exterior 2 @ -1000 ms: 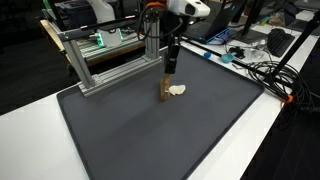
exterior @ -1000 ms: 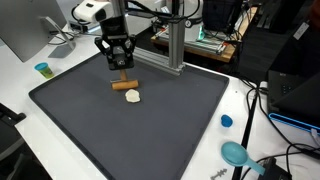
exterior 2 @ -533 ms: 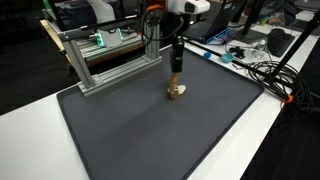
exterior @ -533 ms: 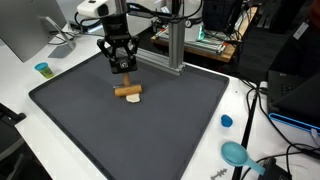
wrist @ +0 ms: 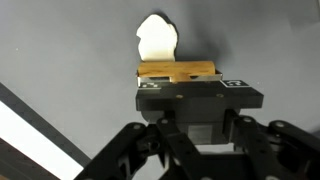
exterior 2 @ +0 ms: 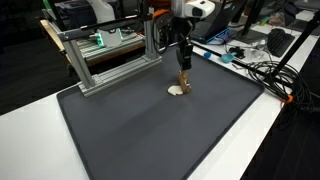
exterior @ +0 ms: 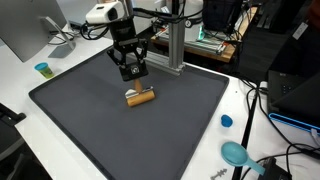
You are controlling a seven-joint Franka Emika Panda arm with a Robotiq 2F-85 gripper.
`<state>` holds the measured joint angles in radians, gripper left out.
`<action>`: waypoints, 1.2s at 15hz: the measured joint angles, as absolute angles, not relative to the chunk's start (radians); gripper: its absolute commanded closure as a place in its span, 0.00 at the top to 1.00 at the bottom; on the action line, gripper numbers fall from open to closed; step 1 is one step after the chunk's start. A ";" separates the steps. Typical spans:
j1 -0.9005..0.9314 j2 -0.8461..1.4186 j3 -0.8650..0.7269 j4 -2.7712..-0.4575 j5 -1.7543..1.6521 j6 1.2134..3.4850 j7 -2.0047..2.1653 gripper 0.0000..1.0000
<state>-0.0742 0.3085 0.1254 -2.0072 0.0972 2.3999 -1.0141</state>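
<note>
Hand holding wooden roller; roller touching white piece, grey mat.

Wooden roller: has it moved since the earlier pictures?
Yes. The wooden roller has shifted across the grey mat, toward the blue cap.

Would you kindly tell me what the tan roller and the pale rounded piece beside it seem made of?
The tan roller looks like unfinished wood: matt, faint grain streaks. The pale rounded piece may be modelling dough: smooth, matt, featureless.
</note>
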 measured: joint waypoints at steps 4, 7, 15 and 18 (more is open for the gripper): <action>-0.075 0.339 0.136 -1.978 0.143 2.402 -1.035 0.22; -0.076 0.332 0.144 -1.980 0.176 2.416 -1.048 0.22; -0.086 0.165 0.082 -2.066 0.155 2.382 -0.934 0.22; -0.066 0.184 0.075 -2.064 0.131 2.372 -0.802 0.22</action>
